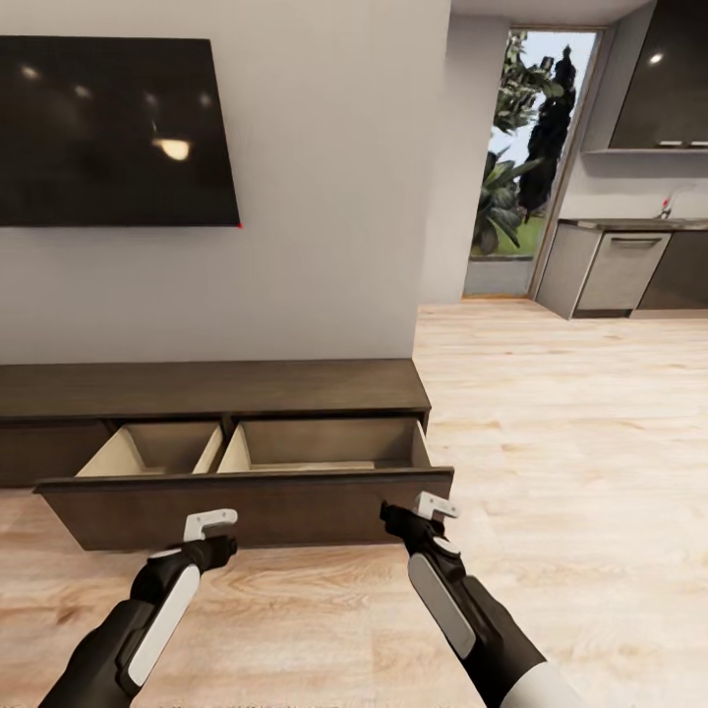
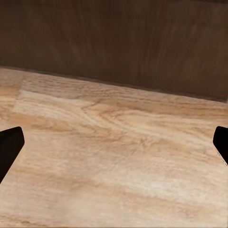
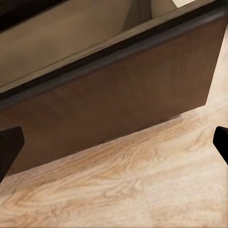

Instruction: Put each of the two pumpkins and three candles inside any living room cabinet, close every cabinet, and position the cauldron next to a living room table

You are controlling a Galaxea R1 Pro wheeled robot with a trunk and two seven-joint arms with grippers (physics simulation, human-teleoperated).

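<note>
The long dark-brown cabinet (image 1: 206, 388) stands against the wall with its wide drawer (image 1: 246, 506) pulled out. Two pale beige compartments (image 1: 147, 450) (image 1: 324, 442) lie bare inside. My left gripper (image 1: 218, 531) hangs low just in front of the drawer front (image 2: 118, 42), open, its fingertips (image 2: 9, 147) far apart over the floor. My right gripper (image 1: 418, 513) is near the drawer's right end (image 3: 118, 104), also open and holding nothing. The pumpkins, candles, cauldron and table are out of view.
A dark TV (image 1: 113, 133) hangs on the wall above the cabinet. Light wooden floor (image 1: 570, 442) stretches to the right towards a glass doorway (image 1: 536, 157) and grey kitchen units (image 1: 619, 270).
</note>
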